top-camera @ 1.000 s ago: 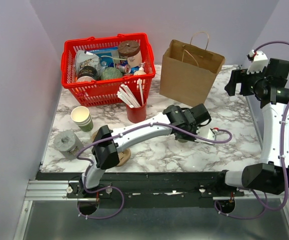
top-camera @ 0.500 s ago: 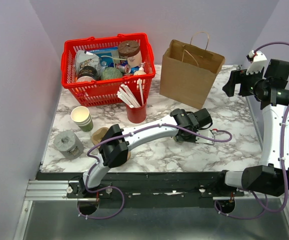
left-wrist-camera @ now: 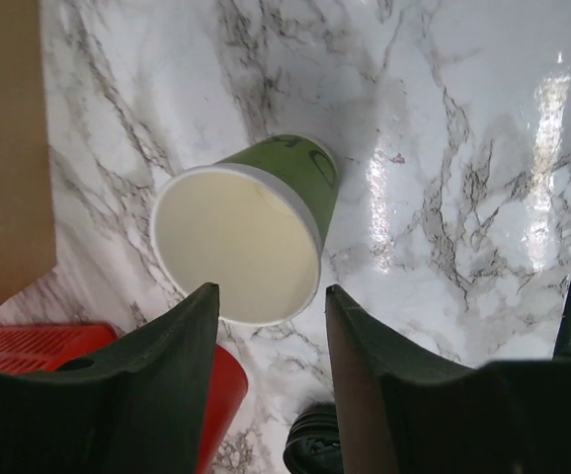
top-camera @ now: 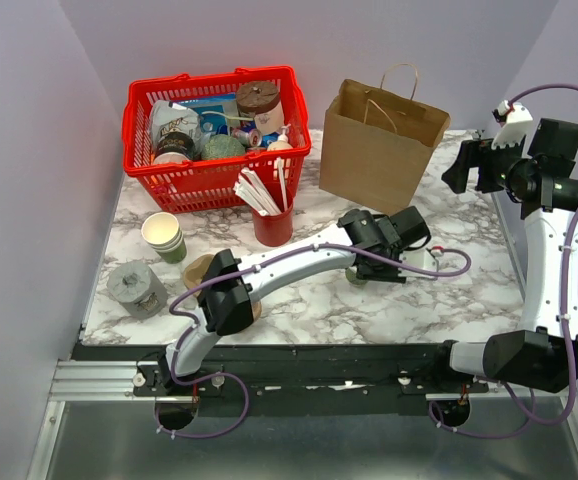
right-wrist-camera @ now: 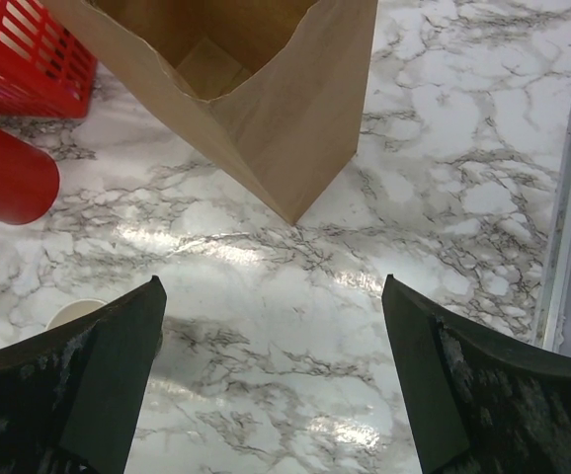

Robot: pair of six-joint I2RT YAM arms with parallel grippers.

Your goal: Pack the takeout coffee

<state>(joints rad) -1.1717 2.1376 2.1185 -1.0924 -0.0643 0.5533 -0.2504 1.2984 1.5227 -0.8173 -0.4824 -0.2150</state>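
A single green paper cup [left-wrist-camera: 300, 168] stands on the marble with no lid, its cream inside bare. My left gripper [left-wrist-camera: 271, 291] hovers just above it, open, with the dark fingers [left-wrist-camera: 182, 346] apart and touching nothing. From above, that cup [top-camera: 353, 275] peeks out under the left gripper [top-camera: 369, 262] in front of the brown paper bag [top-camera: 379, 145]. My right gripper [right-wrist-camera: 273, 286] is open and empty over the marble, held high at the right [top-camera: 464, 165]; the cup's rim [right-wrist-camera: 78, 311] shows at its left. The takeout coffee, a lidded cup, is out of view.
The bag [right-wrist-camera: 246, 69] stands open-topped. A red basket [top-camera: 214, 180] of goods sits at the back left, with a red cup of straws [top-camera: 272, 225] before it. A stack of lidless cups [top-camera: 164, 237] and a grey round object [top-camera: 134, 285] sit at the left.
My left gripper has gone from shut to open, above the green cup, which stands on the marble. The right arm has barely moved.
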